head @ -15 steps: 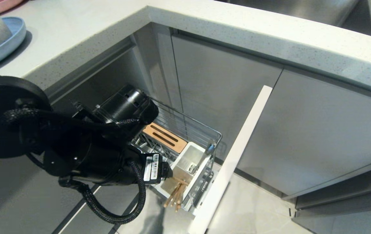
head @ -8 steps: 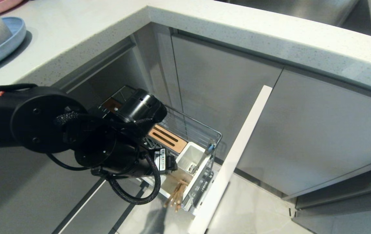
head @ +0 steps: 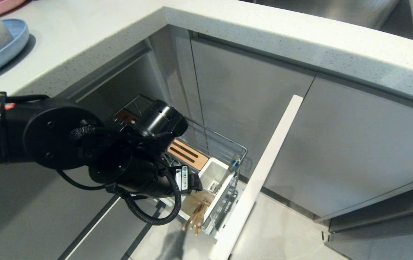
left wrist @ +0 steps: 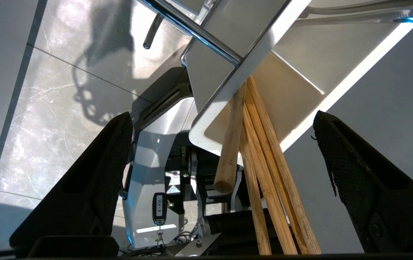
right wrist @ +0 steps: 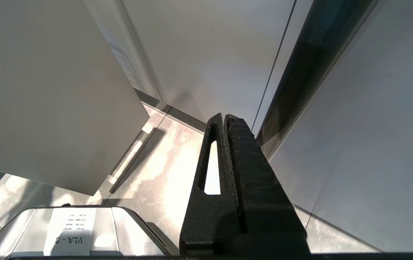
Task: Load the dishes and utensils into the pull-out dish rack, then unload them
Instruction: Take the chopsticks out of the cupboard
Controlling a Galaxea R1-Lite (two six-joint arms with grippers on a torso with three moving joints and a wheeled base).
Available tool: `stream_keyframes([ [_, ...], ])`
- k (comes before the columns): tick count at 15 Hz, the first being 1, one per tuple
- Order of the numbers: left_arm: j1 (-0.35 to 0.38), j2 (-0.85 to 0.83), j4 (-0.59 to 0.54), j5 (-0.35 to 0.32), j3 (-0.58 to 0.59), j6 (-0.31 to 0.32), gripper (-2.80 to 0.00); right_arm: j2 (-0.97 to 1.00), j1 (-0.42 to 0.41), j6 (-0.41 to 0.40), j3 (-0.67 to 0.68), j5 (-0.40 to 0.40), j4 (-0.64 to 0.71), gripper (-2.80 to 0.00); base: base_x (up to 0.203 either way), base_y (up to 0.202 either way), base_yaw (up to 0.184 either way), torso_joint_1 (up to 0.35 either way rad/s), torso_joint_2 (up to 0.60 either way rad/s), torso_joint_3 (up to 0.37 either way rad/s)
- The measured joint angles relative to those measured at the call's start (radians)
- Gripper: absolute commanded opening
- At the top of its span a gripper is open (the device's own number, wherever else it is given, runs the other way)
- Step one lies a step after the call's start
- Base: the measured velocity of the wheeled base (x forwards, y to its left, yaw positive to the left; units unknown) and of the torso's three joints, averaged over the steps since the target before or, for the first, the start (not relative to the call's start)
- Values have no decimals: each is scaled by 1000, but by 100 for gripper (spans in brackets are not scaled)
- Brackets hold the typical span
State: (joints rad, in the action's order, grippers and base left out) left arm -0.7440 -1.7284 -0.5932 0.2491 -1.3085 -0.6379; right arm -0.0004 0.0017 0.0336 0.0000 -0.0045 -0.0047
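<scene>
Speckled countertop (head: pixel 228 25) above grey cabinet doors (head: pixel 354 144)

White label (right wrist: pixel 69 231) on the grey robot base, right wrist view: large print upside down, reads "VLA - 8" or close to it; last character partly cut off. Small lines above it, too fine to read.

Small dark key fob (left wrist: pixel 159 204) hanging at the robot base, left wrist view: reads "VLA - 8".

White sticker (head: pixel 180 177) on the left arm's wrist, head view: barcode with print, illegible.
</scene>
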Motion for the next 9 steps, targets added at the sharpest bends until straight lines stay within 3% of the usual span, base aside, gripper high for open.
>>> stream_keyframes([
  [6,1,-11,18,0,0,-3,0,0,0,0,0,0,0,-280,0,0,0,0,0,0],
  [7,2,-11,26,1,0,-4,-280,0,0,0,0,0,0,-280,0,0,0,0,0,0],
  [9,5,-11,27,3,0,-4,-280,0,0,0,0,0,0,-280,0,0,0,0,0,0],
])
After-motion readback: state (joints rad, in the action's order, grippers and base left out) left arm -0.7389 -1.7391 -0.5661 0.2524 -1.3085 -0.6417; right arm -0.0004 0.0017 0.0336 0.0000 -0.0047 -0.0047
